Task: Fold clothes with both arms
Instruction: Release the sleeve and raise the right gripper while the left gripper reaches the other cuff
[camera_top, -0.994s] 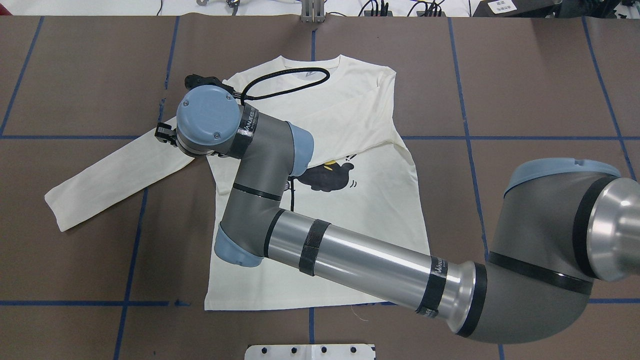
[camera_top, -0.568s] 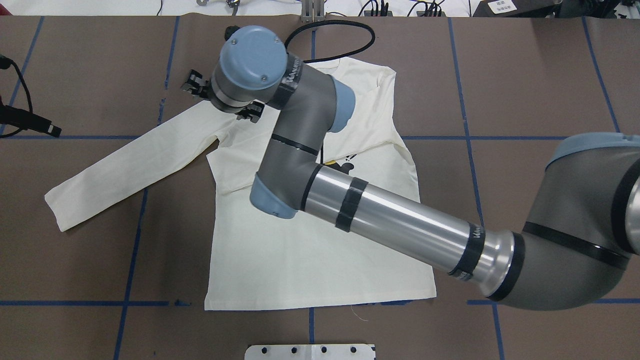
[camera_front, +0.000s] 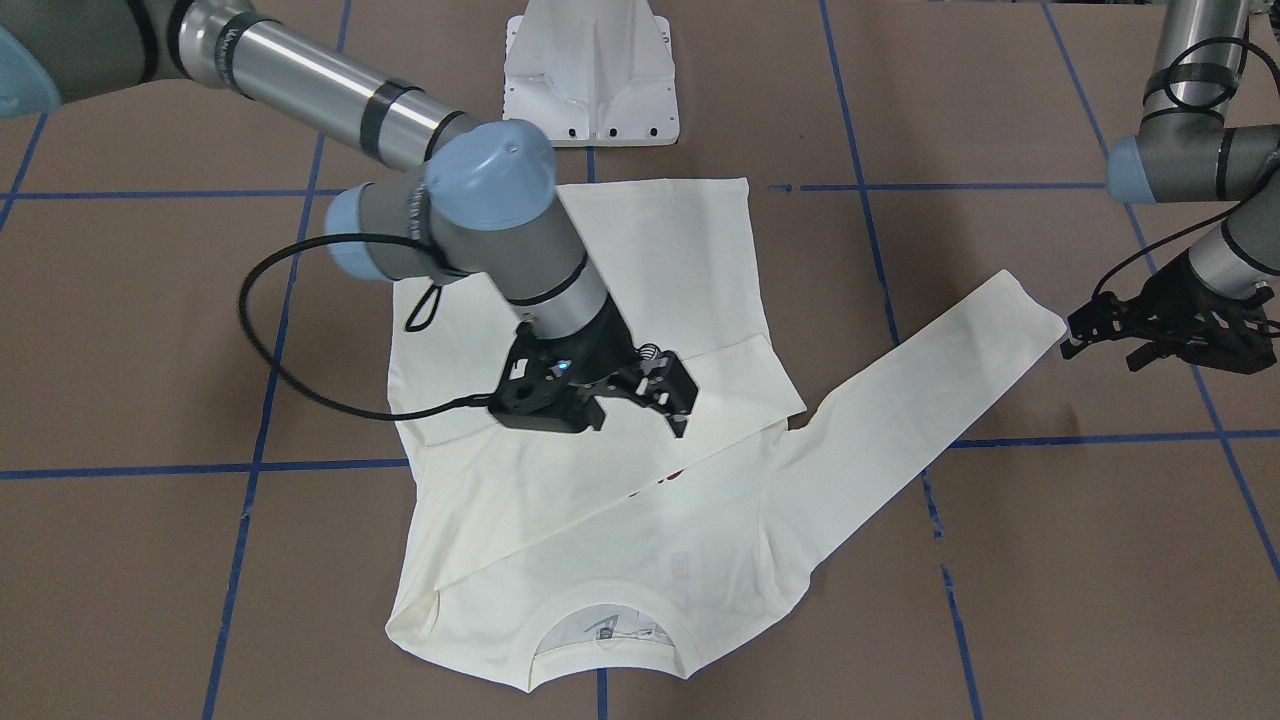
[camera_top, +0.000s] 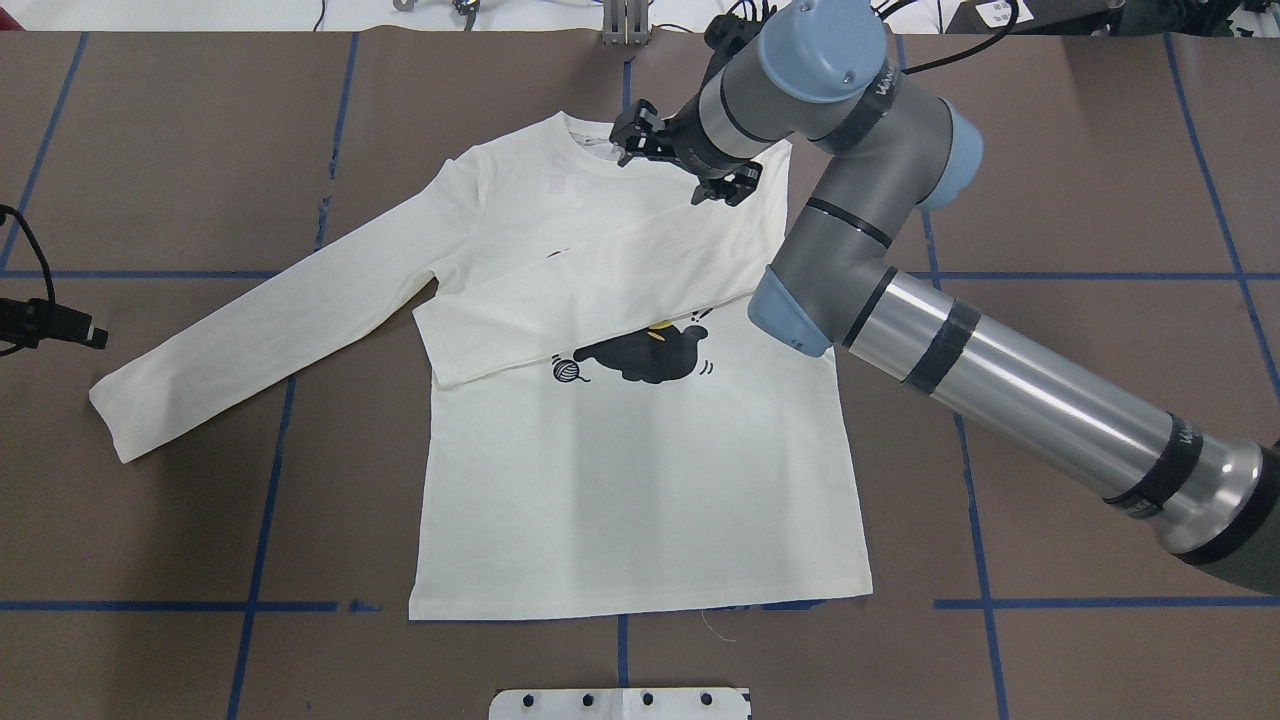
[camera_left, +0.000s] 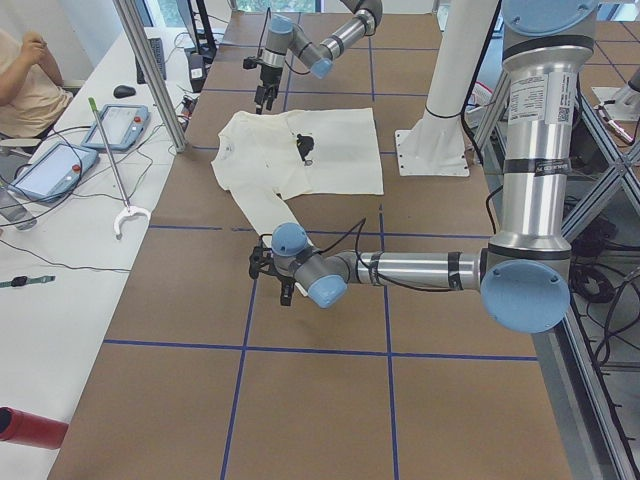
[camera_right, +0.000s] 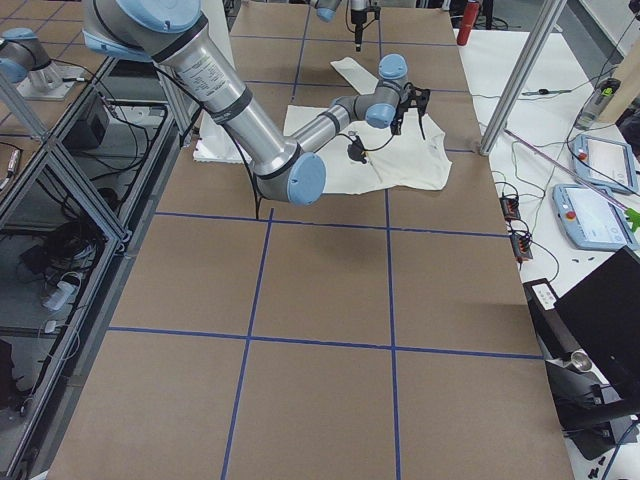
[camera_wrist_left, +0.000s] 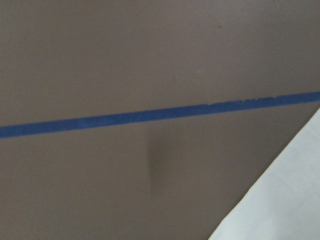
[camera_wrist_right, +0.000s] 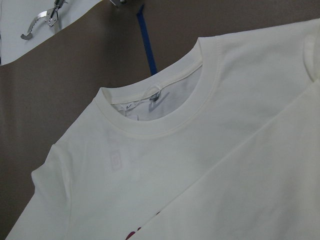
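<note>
The cream-white shirt (camera_top: 640, 480) lies flat, front up, with the black cat print (camera_top: 650, 357) showing. One sleeve (camera_top: 600, 290) is folded across the chest and hides most of the red lettering. The other sleeve (camera_top: 260, 320) stretches out to the left. My right gripper (camera_top: 680, 165) (camera_front: 640, 420) hovers open and empty over the shoulder beside the collar (camera_wrist_right: 150, 130). Just off the outstretched sleeve's cuff (camera_front: 1035, 320), my left gripper (camera_front: 1100, 345) (camera_top: 85, 332) is open and holds nothing. A corner of cloth (camera_wrist_left: 285, 200) shows in the left wrist view.
The white base block (camera_front: 590, 80) stands at the table edge below the shirt's hem. Blue tape lines (camera_wrist_left: 150, 116) cross the brown table. A side bench carries control tablets (camera_left: 50, 170) and a red cylinder (camera_left: 30, 428), with a seated person (camera_left: 25, 80) there.
My right gripper has swept from the outstretched sleeve's shoulder rightward across the shirt to the collar, empty. My left gripper has come in lower at the left edge, nearer the cuff.
</note>
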